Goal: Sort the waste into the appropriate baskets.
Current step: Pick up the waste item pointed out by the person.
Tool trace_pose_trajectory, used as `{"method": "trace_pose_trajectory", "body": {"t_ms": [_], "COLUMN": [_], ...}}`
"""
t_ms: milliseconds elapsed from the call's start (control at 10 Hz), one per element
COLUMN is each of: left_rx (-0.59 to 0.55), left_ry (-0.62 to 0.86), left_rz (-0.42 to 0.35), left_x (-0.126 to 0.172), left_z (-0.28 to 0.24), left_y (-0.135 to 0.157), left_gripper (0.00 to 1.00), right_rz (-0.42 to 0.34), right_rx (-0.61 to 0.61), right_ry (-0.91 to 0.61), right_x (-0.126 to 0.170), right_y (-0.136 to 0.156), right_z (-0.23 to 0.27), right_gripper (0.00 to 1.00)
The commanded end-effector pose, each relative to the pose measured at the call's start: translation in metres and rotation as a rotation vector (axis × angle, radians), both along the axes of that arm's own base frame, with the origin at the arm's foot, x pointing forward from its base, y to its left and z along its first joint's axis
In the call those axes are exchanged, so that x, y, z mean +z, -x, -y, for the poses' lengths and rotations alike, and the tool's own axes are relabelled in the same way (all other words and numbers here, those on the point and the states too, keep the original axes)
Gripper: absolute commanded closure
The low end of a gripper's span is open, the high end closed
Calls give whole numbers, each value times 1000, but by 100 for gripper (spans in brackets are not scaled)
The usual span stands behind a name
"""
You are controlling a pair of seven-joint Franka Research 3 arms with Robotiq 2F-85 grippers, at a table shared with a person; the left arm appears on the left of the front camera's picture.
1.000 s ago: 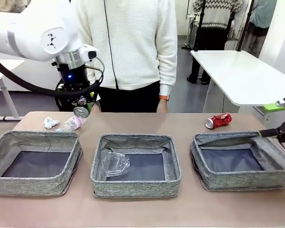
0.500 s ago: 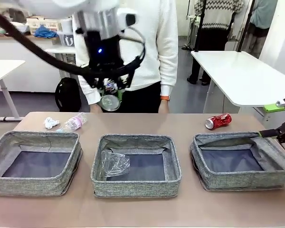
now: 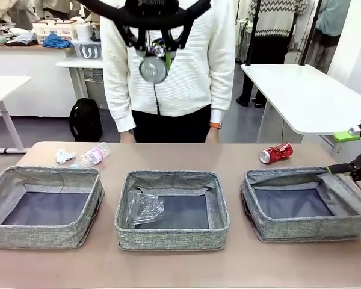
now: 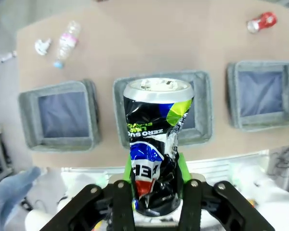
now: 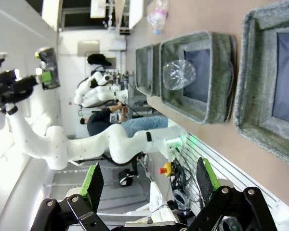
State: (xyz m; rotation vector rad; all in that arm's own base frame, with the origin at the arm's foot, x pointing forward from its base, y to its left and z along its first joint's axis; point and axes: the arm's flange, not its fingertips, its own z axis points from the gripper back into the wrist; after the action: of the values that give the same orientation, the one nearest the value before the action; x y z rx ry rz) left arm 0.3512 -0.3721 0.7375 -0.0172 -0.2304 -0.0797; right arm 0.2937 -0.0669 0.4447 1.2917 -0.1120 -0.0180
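Left claw (image 4: 155,179) clamped on black can (image 4: 156,137) — held high above baskets (image 3: 171,233), likely to clear rims; right claw (image 5: 150,179) spread wide, empty — parked aside.

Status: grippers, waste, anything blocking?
Left gripper shut on black can, high above table. Right gripper open, empty. Red can, bottle, paper wad on table. Person at far edge, not blocking.

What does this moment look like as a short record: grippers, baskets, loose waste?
left gripper: shut on crumpled black drink can, high over table
right gripper: open, empty
middle grey woven-fabric basket: one crushed clear plastic cup
left basket, right basket: empty
on table: red drink can, white paper wad, pink-labelled clear bottle
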Motion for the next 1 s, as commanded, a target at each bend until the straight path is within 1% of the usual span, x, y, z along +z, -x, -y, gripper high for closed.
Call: {"method": "trace_pose_trajectory", "body": {"t_ms": [0, 200, 300, 400, 900], "left_rx": [24, 63, 64, 30, 30], "left_ry": [4, 31, 61, 33, 33], "left_rz": [-3, -12, -23, -10, -10], "left_x": [27, 33, 35, 21, 21], "left_z": [24, 29, 30, 17, 17], "left_y": [-11, -19, -24, -16, -16], "left_gripper": [62, 62, 62, 62, 62], "right_rz": [-15, -15, -15, -15, -15], "right_rx": [-8, -8, -8, -8, -8], "right_ry": [-17, -17, -17, -17, -17], "right_x": [5, 5, 5, 5, 5], "right_y": [1, 1, 1, 1, 1], "right_z": [0, 0, 0, 0, 0], "right_gripper": [0, 0, 0, 0, 0]}}
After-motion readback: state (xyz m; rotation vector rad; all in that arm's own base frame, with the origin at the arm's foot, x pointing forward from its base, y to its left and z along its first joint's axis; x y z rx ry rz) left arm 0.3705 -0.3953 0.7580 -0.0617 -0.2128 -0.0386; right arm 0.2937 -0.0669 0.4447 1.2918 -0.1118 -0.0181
